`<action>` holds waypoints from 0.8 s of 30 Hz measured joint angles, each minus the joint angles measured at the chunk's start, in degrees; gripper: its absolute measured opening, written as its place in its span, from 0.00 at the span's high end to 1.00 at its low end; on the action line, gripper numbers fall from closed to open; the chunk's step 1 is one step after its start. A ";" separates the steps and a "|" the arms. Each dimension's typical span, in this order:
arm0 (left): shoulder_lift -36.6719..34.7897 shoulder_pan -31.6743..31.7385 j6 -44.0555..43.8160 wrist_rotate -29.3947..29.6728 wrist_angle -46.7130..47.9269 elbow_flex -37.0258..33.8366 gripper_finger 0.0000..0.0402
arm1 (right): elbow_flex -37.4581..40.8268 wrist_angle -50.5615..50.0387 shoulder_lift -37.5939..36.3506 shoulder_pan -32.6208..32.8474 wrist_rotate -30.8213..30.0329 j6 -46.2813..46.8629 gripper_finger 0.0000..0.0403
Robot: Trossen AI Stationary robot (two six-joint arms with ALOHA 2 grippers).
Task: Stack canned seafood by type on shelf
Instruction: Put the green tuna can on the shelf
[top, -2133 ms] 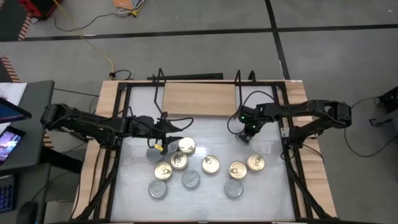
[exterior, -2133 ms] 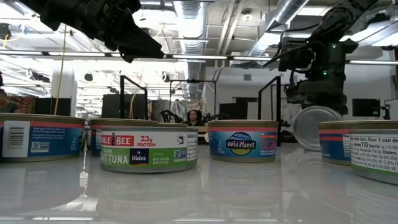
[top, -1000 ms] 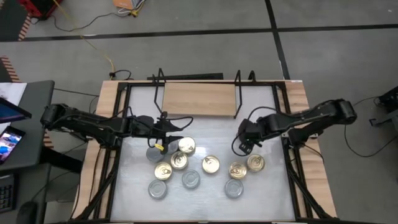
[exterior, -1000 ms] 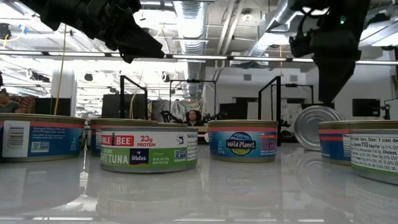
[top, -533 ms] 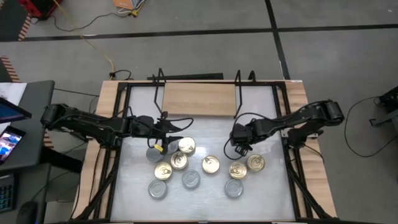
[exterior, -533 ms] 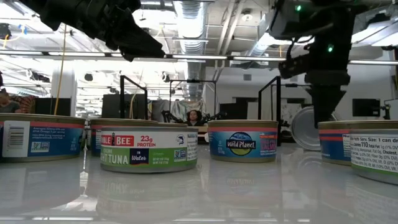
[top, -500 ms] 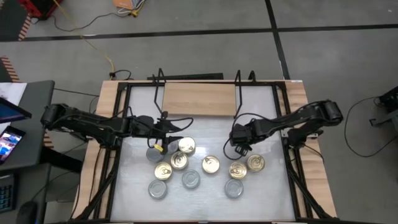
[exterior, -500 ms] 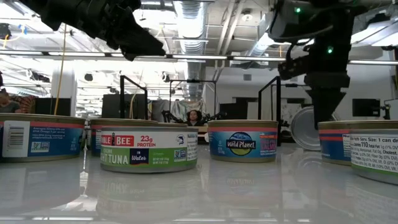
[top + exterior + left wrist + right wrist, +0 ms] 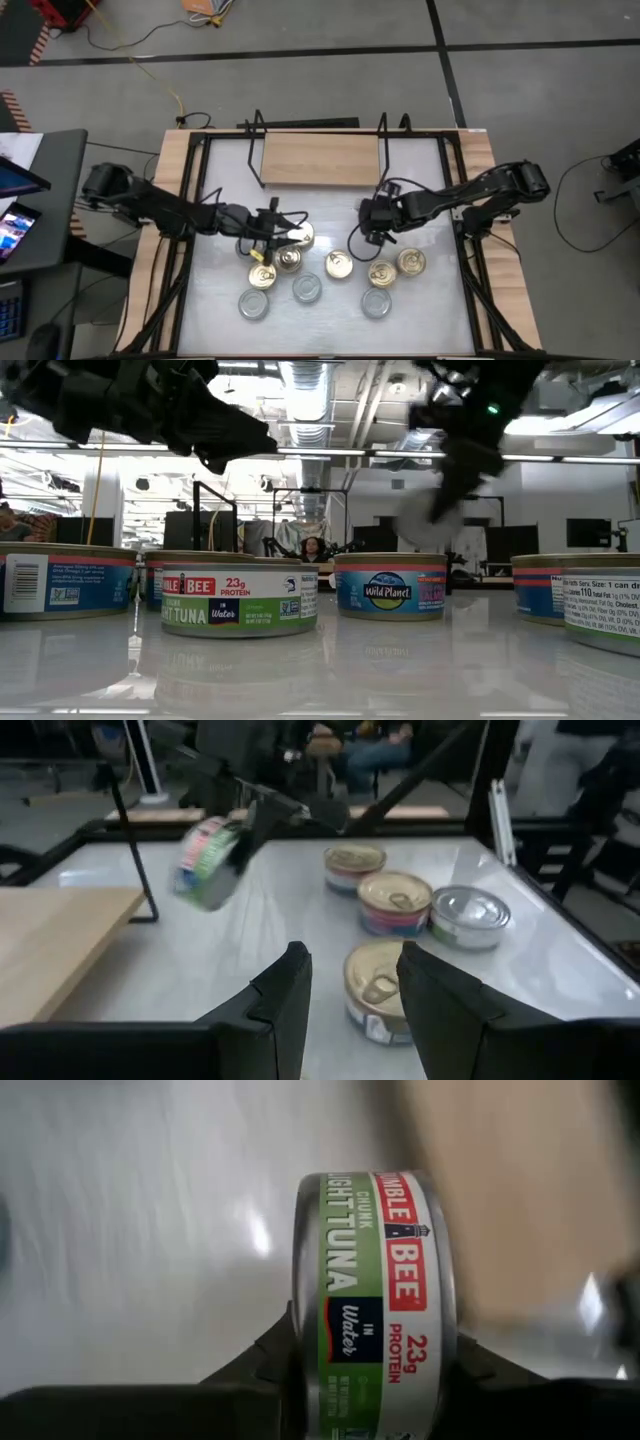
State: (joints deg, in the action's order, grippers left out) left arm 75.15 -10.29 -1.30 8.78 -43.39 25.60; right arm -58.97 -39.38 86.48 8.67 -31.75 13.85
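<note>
While airborne, tuna tin (image 9: pixel 375 1300) between right gripper (image 9: pixel 370 215) fingers.

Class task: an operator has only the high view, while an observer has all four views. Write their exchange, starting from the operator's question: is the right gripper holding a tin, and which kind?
Observer: Yes. The right wrist view shows the right gripper shut on a green-labelled Bumble Bee chunk light tuna tin.
Operator: Is it off the table?
Observer: In the low view it hangs in the air, higher than the standing tins' tops.
Operator: And the left gripper?
Observer: The left wrist view shows the left gripper open and empty, over a gold-topped tin.
</note>
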 joint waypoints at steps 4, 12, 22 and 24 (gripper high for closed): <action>-0.46 -0.10 -0.44 4.67 -6.46 -3.81 0.65 | -0.05 12.73 0.24 -1.32 -6.33 -17.29 0.62; -2.47 -0.08 -1.53 13.04 -8.35 -7.59 0.65 | -0.04 25.20 4.36 -9.30 -16.02 -37.21 0.61; -2.41 -0.04 -3.17 13.57 -8.53 -8.23 0.65 | 0.10 29.19 13.18 -15.91 -16.90 -42.51 0.57; -2.43 -0.04 -3.39 13.29 -8.50 -8.23 0.65 | 0.10 29.19 13.07 -16.30 -15.81 -41.69 0.56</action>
State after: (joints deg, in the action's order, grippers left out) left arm 72.73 -10.33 -4.69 22.08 -51.89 17.37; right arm -58.87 -10.19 99.55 -7.63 -47.56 -27.85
